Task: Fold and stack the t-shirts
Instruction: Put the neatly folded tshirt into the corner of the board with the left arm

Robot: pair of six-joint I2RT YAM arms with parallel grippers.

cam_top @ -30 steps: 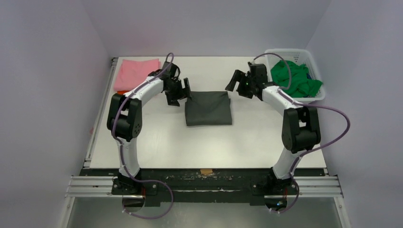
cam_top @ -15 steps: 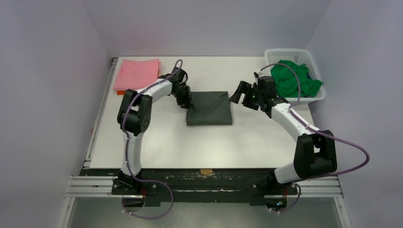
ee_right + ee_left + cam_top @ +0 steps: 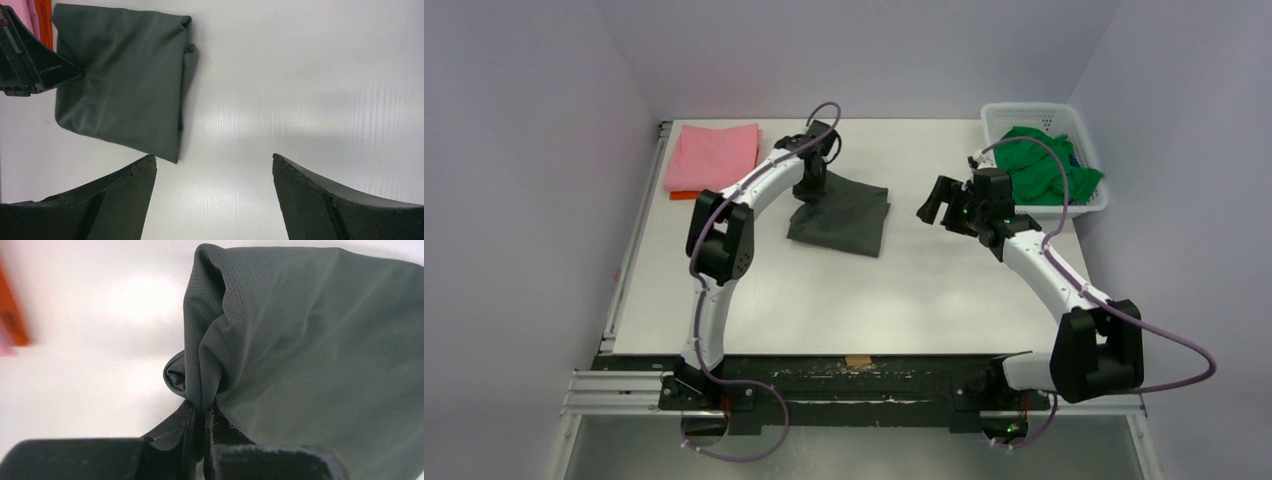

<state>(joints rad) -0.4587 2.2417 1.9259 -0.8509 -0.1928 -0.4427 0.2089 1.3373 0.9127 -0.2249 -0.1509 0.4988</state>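
The folded charcoal-grey t-shirt (image 3: 844, 220) lies skewed at mid table, the middle of its left edge bunched up. My left gripper (image 3: 812, 192) is shut on that spot; in the left wrist view the cloth (image 3: 310, 355) is pinched into a fold between the closed fingers (image 3: 204, 410). My right gripper (image 3: 934, 205) hovers to the right of the shirt, apart from it. Its fingers stand wide open over bare table (image 3: 214, 159), with the shirt (image 3: 120, 80) ahead to the left.
A folded pink t-shirt (image 3: 714, 152) lies at the back left with an orange one (image 3: 682, 195) peeking from under it. A white lattice basket (image 3: 1034, 108) at the back right holds a crumpled green t-shirt (image 3: 1039, 165).
My left gripper closed on the middle of the shirt's left edge and pulled it back, turning the shirt askew. My right arm drifted right and nearer, still open.
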